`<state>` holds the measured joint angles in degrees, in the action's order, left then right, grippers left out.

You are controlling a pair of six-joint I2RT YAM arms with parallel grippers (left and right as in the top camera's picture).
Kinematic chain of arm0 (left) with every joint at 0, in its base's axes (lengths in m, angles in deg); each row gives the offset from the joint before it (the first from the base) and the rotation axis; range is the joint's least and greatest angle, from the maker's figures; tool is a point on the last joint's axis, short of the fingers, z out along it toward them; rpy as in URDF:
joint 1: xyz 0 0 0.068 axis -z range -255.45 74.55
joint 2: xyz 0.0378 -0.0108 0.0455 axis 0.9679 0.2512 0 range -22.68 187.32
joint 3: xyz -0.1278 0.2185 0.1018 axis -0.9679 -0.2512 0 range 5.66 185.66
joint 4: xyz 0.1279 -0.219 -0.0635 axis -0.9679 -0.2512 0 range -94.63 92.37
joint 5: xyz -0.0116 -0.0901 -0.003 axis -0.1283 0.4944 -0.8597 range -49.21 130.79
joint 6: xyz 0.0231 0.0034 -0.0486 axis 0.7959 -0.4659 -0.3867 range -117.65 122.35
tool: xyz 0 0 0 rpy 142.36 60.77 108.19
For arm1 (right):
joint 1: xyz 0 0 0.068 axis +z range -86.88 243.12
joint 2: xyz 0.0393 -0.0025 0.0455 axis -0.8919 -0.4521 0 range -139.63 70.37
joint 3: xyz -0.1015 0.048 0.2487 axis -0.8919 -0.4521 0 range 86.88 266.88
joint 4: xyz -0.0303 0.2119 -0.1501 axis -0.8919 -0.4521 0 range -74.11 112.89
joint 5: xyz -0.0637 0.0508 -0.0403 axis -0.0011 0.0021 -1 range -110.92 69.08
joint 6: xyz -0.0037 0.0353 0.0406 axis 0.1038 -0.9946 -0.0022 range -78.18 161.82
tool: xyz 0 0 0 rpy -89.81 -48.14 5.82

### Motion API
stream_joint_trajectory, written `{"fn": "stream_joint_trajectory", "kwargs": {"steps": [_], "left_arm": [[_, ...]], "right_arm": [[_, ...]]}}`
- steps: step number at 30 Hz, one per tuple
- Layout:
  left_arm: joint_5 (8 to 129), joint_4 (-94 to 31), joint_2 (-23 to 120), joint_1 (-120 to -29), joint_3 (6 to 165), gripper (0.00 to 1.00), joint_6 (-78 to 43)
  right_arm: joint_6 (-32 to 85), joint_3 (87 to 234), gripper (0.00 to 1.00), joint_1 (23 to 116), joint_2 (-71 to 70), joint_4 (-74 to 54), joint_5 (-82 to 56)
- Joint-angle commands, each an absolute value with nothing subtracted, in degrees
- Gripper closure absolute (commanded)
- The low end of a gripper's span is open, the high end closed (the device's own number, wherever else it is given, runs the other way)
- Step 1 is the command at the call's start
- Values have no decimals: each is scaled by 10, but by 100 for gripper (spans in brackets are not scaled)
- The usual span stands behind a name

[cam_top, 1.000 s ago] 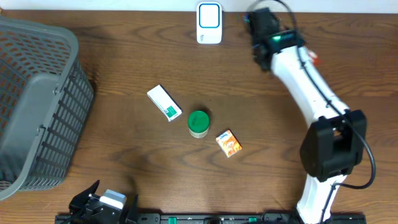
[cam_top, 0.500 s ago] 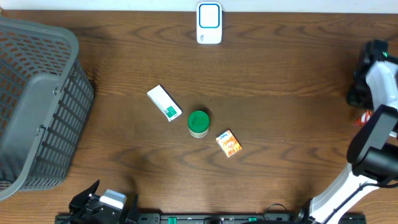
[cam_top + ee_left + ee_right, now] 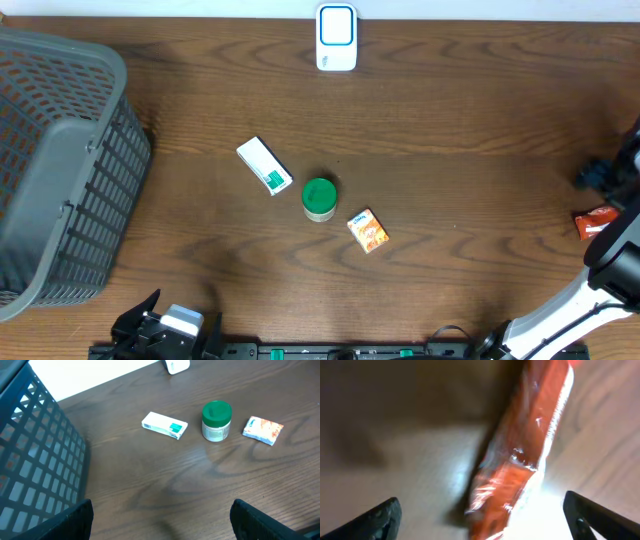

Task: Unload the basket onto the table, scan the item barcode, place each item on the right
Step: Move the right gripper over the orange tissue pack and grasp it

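Red packet (image 3: 527, 440) by wide-spread R gripper (image 3: 487, 519)

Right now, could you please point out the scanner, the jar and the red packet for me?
scanner (image 3: 336, 30): overhead view, on its blue-framed face.
jar (image 3: 216, 411): left wrist view, on its green lid.
red packet (image 3: 525, 455): right wrist view, on the middle of its shiny wrapper.

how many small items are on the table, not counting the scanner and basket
4: a white-and-green box left of centre, a green-lidded jar at centre, an orange packet right of it, a red packet at the right edge. The basket may hide more.
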<state>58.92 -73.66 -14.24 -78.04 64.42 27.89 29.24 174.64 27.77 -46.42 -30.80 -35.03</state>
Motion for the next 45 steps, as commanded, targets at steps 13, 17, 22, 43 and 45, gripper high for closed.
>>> {"fn": "stream_joint_trajectory", "kwargs": {"steps": [13,17,22,43,45], "left_arm": [[598,-735,-146,-783,647,14,282],[598,-735,-146,-783,647,14,282],[598,-735,-146,-783,647,13,282],[598,-735,-146,-783,647,14,282],[598,-735,-146,-783,647,14,282]], "right_arm": [[277,1813,1,524,-177,-458,-39],[280,1812,1,596,-177,-491,42],[118,1804,1,670,-177,-517,20],[774,1581,1,866,-181,9,-224],[799,1578,1,866,-185,70,-223]]}}
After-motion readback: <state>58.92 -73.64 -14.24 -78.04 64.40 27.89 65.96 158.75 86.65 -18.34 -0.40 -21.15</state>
